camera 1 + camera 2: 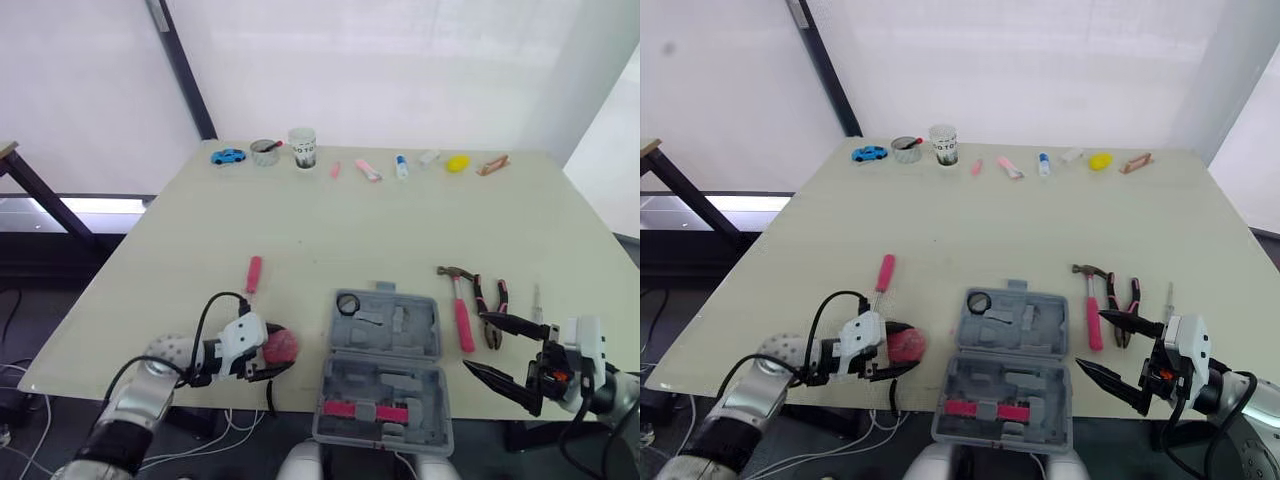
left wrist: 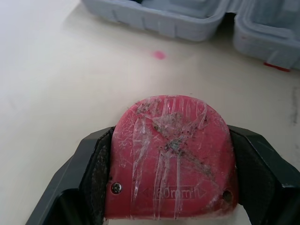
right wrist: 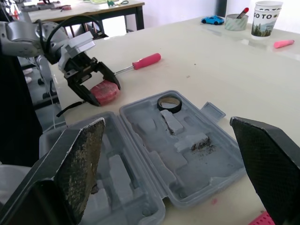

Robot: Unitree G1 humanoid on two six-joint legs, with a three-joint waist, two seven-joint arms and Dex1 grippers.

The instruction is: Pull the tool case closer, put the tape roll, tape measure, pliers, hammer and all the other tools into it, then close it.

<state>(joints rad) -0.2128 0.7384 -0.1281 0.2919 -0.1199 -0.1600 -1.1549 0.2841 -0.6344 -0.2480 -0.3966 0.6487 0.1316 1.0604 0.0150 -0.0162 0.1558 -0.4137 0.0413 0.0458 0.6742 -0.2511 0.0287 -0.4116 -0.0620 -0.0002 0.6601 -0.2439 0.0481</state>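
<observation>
Tool case is seen open, hammer and pliers lying to its right. Tape measure is pinched left of it by left gripper; right gripper is spread.

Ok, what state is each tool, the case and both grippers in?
tool case: open, on table
tape roll: seated inside case
tape measure: clamped in left gripper
right gripper: open, empty
hammer: lying on table
pliers: lying on table
screwdriver: lying on table
</observation>
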